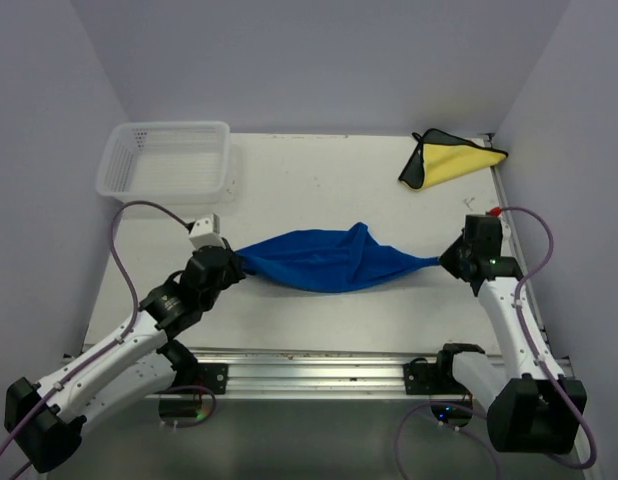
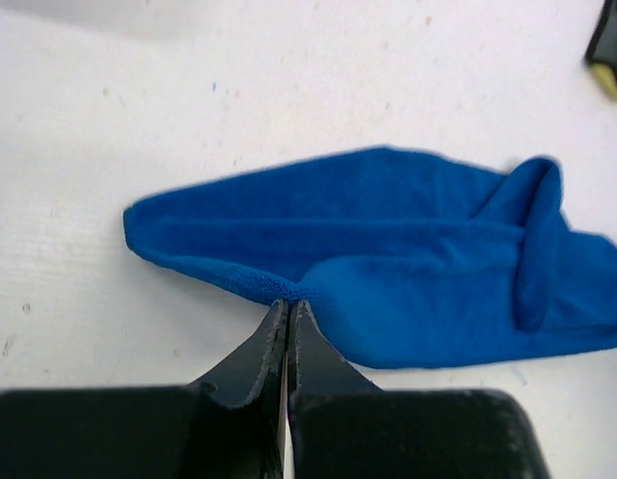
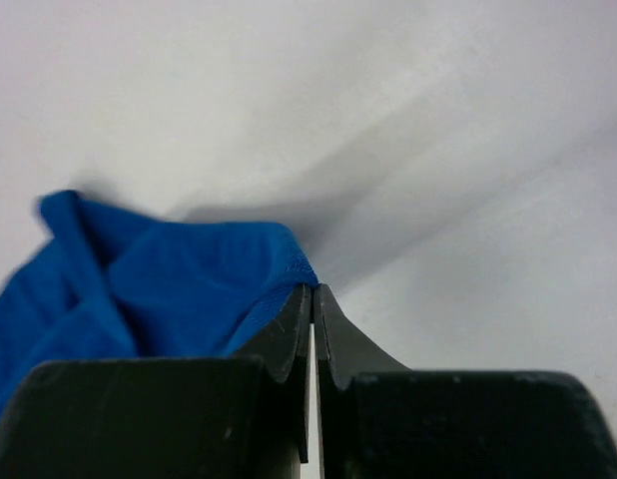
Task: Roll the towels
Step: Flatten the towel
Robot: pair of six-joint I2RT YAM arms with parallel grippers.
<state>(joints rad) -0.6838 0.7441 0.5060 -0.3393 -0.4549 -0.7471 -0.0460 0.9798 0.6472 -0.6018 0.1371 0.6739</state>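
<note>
Black left end effector (image 1: 234, 262) (image 2: 289, 309) is clamping tight on the left edge of the blue towel (image 1: 324, 258) (image 2: 388, 259) (image 3: 139, 289). The right end effector (image 1: 444, 262) (image 3: 313, 294) is pinching the opposite tip, fingers fully together. The towel is stretching bunched between them across the desk (image 1: 319, 190), nearer the arms than the basket (image 1: 167, 158) and to its right. The yellow towel (image 1: 449, 160) (image 2: 610, 50) is lying folded well right of the basket, at the far edge.

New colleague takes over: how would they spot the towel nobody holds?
On the white table, go to the far right corner, across from the mesh basket. There lies the yellow towel, dark-edged, unlike the plain blue towel stretched mid-table.
</note>
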